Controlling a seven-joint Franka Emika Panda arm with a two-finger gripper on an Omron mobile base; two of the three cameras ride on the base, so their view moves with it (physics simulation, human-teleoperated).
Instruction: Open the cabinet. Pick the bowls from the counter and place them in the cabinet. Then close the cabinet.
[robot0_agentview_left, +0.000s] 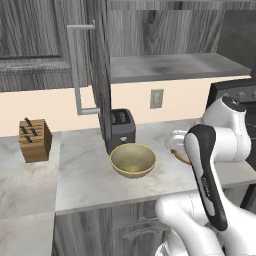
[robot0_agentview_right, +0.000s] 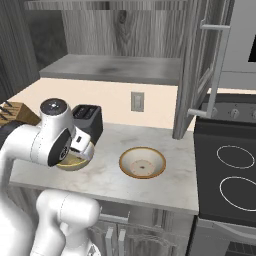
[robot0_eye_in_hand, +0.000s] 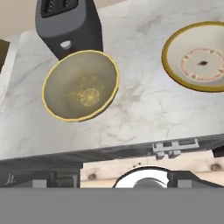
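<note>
Both bowls, olive (robot0_eye_in_hand: 81, 85) and tan (robot0_eye_in_hand: 197, 57), are left on the bench (robot0_eye_in_hand: 144, 109); cabinet (robot0_agentview_left: 100, 75) doors stand open. Jaws are released, empty. The olive bowl could be knocked into the toaster (robot0_eye_in_hand: 70, 26) by an off-centre descent.

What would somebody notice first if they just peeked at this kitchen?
Probably the two bowls on the marble counter: a deep olive-yellow bowl in front of the dark toaster, and a wider tan-rimmed bowl nearer the black stovetop. Above them the grey cabinet stands wide open, its shelf bare.
</note>
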